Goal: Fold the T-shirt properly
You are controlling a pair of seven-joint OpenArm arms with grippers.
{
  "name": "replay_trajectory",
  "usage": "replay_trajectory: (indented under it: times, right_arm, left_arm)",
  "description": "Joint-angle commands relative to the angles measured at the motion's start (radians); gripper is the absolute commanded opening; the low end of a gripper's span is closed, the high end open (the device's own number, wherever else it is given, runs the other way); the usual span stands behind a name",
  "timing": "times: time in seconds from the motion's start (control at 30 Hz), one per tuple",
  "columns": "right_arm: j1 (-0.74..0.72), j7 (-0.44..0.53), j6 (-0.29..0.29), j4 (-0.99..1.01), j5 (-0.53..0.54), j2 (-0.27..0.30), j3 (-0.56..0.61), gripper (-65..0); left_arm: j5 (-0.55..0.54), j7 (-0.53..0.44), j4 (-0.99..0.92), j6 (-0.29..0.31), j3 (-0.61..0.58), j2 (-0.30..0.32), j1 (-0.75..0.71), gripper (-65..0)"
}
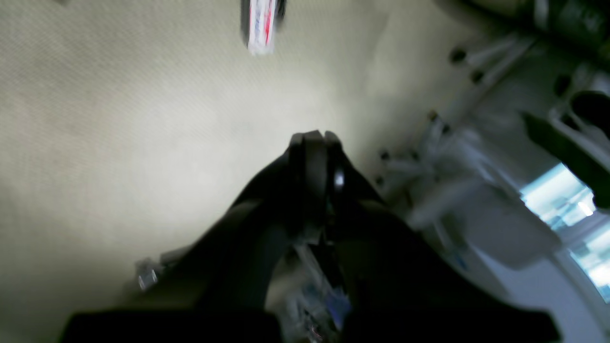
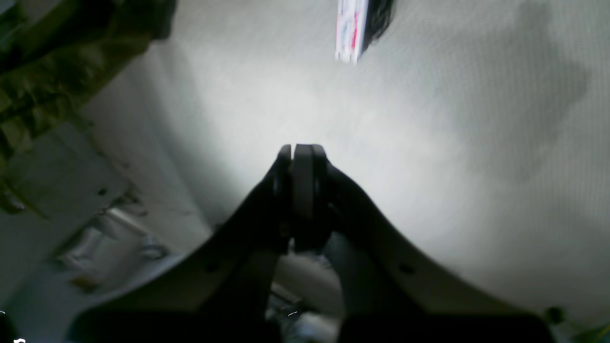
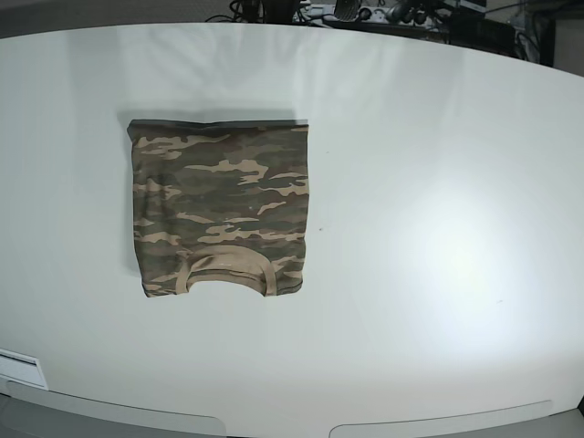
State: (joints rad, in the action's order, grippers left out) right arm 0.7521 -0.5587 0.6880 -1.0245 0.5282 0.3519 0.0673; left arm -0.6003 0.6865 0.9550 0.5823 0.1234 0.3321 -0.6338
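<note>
Here, folded T-shirt (image 3: pixel 219 208), right gripper (image 2: pixel 302 148) shut

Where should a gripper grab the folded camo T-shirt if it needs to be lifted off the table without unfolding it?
Probably the far folded edge of the T-shirt, approached from above. That edge looks straight and stacked, so one pinch likely catches all layers. The near edge carries the tan collar and looser ends, which could let the layers separate over the table.
</note>
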Motion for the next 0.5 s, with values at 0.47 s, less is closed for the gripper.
replay_trajectory:
  times: [0.47]
  right_arm:
    - [-0.331, 0.284, -0.386, 0.253, -0.299, -0.070, 0.285, -65.0]
  left_arm:
    - [0.503, -0.689, -0.317, -0.436, -0.305, -0.049, 0.244, -65.0]
